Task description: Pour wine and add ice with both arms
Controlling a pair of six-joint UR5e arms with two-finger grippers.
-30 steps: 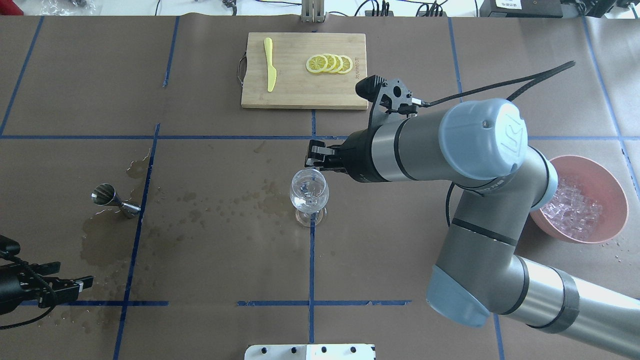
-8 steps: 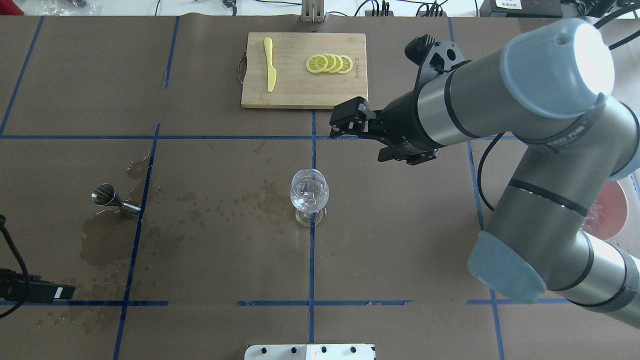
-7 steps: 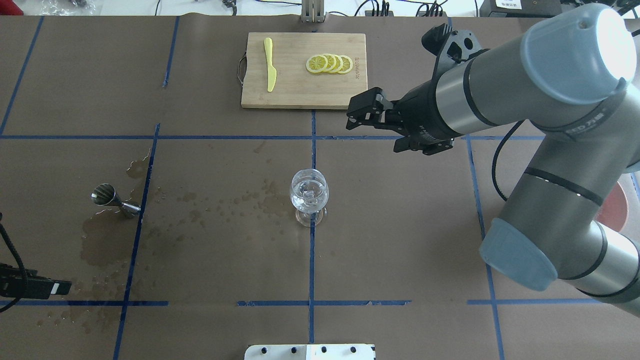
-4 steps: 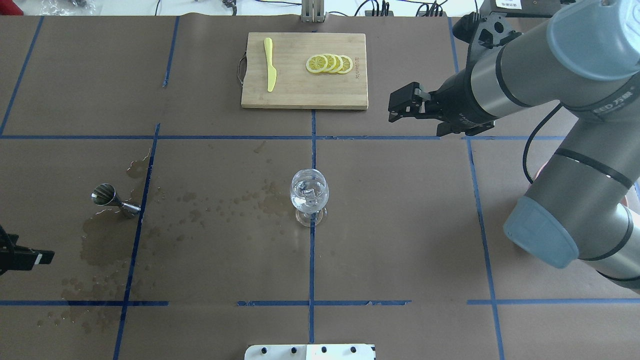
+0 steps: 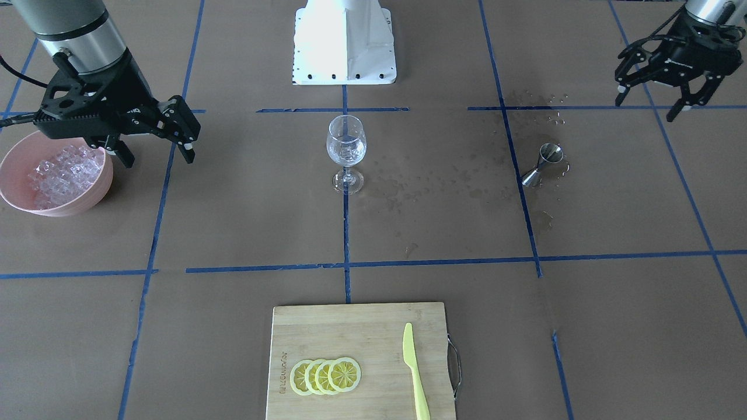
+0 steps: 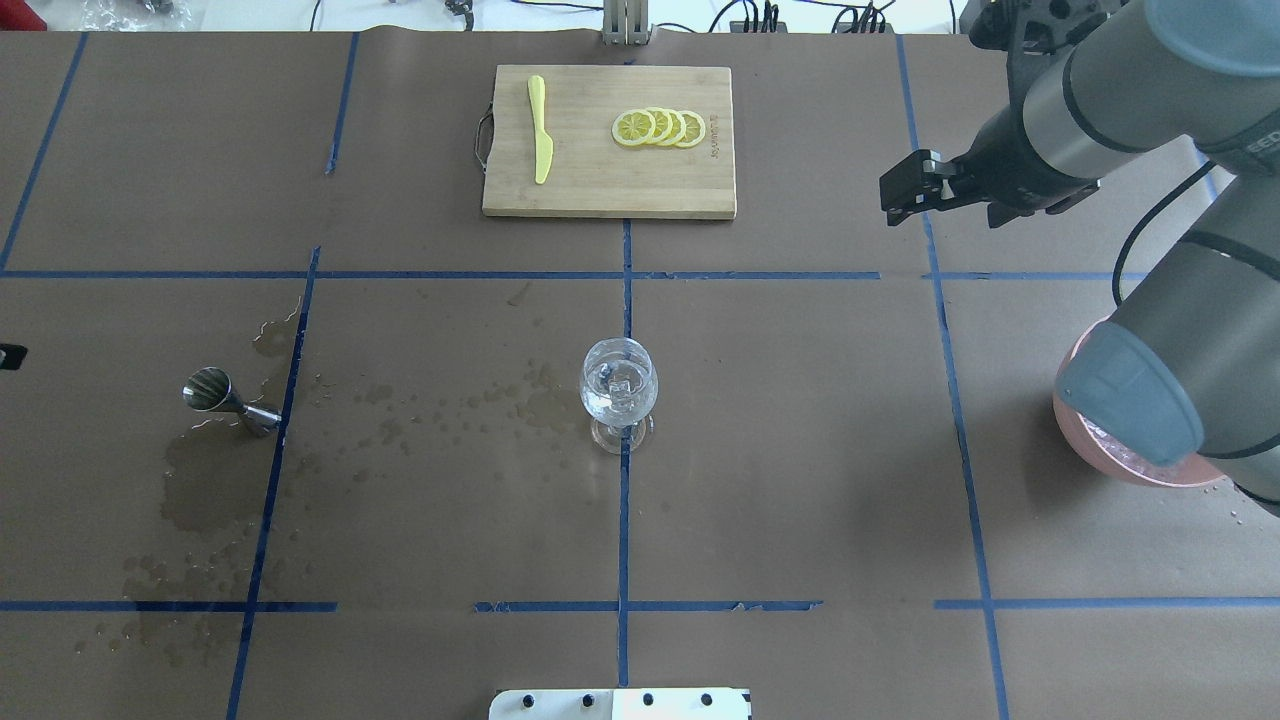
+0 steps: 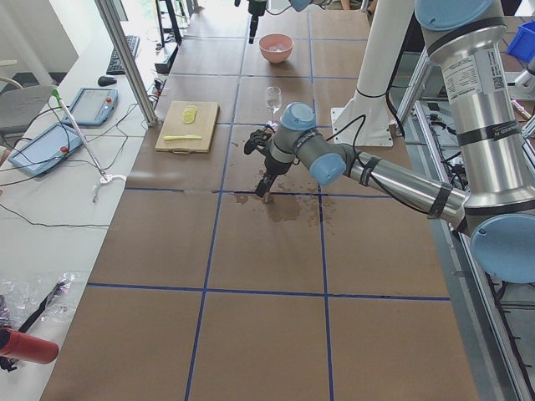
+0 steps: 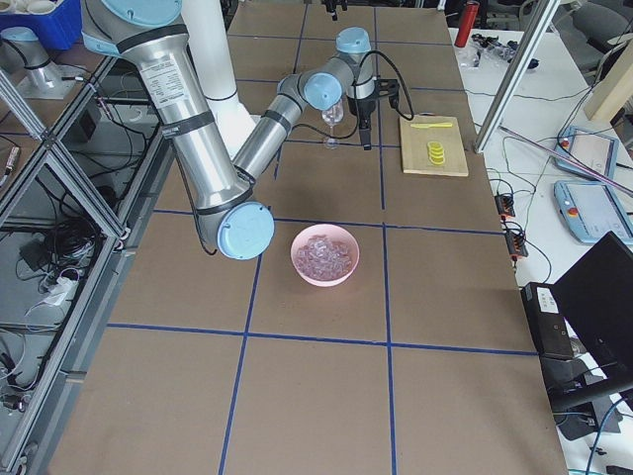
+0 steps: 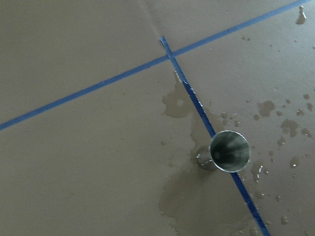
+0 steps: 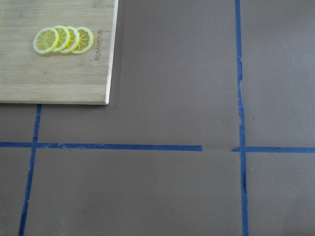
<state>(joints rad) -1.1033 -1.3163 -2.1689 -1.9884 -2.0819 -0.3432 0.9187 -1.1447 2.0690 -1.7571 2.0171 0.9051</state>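
Ice (image 5: 58,170) lies heaped in a pink bowl (image 5: 93,197) at the robot's right end of the table (image 5: 233,221), and the right gripper (image 5: 156,153) hangs just beside that bowl, on the side toward the wine glass (image 5: 346,153), its jaws spread and holding nothing. The glass stands upright at the table's middle on a blue tape line (image 5: 346,233), well apart from the gripper, with only brown paper and another strip of tape between them. At least one clear cube (image 6: 618,380) shows inside the glass; the wine there cannot be made out with certainty.

At the opposite end the left gripper (image 5: 648,104) hovers over the table, fingers likewise parted and empty. A steel jigger (image 5: 543,165) stands near it in a wet patch (image 6: 215,490), and drops trail (image 5: 432,178) from there toward the glass foot.

On the operators' side a bamboo cutting board (image 5: 362,332) carries four overlapping lemon slices (image 5: 325,376) and a yellow knife (image 5: 415,373). The white pedestal (image 5: 345,41) sits behind the glass.
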